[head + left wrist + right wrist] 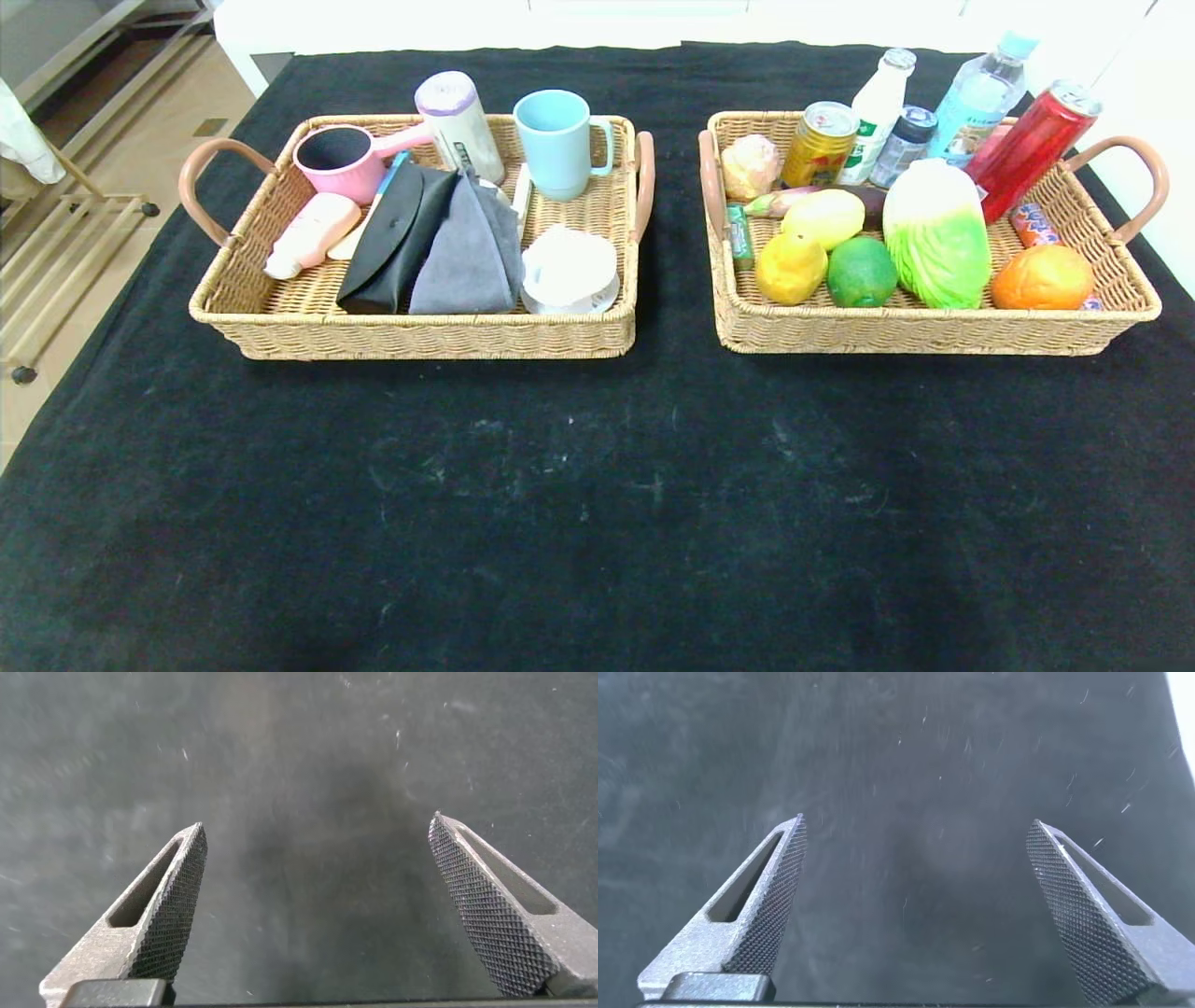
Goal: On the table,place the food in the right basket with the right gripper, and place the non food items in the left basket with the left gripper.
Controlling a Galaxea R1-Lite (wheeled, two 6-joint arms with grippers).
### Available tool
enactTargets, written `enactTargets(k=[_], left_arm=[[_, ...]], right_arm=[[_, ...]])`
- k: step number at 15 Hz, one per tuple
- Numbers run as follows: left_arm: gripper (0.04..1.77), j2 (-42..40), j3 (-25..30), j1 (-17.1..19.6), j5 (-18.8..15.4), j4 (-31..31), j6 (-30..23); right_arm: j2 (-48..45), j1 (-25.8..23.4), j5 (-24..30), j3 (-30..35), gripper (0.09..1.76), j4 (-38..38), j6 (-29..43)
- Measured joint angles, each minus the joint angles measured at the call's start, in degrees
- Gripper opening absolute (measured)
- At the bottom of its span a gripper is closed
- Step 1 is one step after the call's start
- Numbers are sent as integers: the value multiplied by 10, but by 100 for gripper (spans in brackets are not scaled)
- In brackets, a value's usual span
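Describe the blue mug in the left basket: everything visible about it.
The blue mug is light blue and smooth, looking like ceramic or plastic. It stands upright with its open mouth up and its handle toward the right basket. It sits in the far right corner of the left basket, beside a white and purple bottle. Whether they touch is unclear. Neither gripper is near it.
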Motion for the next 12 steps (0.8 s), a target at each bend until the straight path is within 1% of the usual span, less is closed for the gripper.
enactTargets(k=[1,3,5,6,8,12], left_arm=[[172,0,4,0,5,-1,-9],[172,0,7,0,24,0,-40],[172,0,8,0,56,4,-41],[172,0,10,0,72,4,-31],[172,0,21,0,75,-1,-17],[172,0,25,1,76,-2,-19]], right_arm=[[0,0,-7,2,171,2,23],[0,0,-16,4,171,1,37],[0,0,-16,4,171,-2,37],[0,0,-16,5,171,-2,37],[0,0,-16,5,171,-3,37],[0,0,-16,5,171,-3,37]])
